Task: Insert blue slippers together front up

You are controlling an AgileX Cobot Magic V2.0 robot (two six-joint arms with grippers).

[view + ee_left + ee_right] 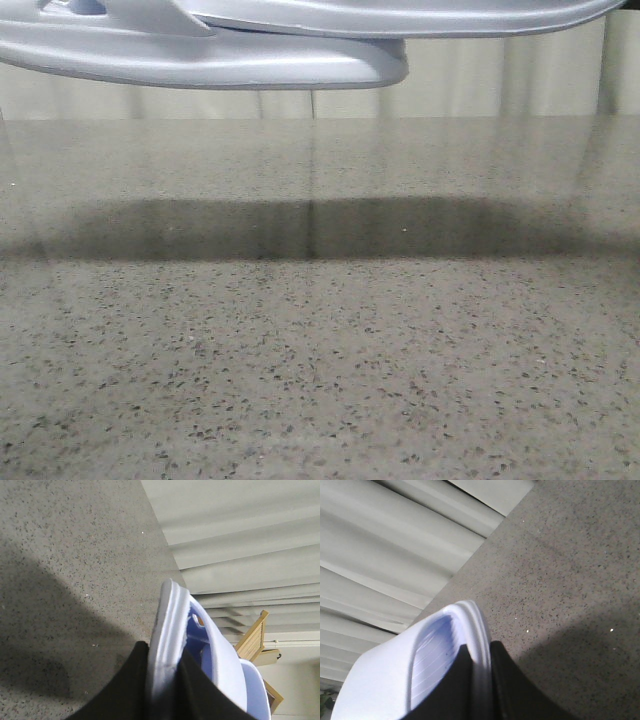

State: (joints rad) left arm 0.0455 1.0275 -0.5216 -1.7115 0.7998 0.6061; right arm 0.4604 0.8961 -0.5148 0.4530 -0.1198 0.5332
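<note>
Two pale blue slippers hang above the table at the top of the front view: one (200,60) lower on the left, the other (420,15) overlapping it from above and reaching right. Neither gripper appears in that view. In the left wrist view my left gripper (164,652) is shut on the sole edge of a slipper (170,615), black fingers on either side; the other slipper (256,690) shows just beyond its strap. The right wrist view has my right gripper (480,647) shut on the sole rim of a slipper (380,680), with its ribbed footbed visible under the strap.
The speckled grey stone table (320,380) stretches below, with the slippers' dark shadow (300,228) across it. A pale pleated curtain (500,80) hangs behind the far edge. A wooden frame (255,637) stands beyond the table in the left wrist view.
</note>
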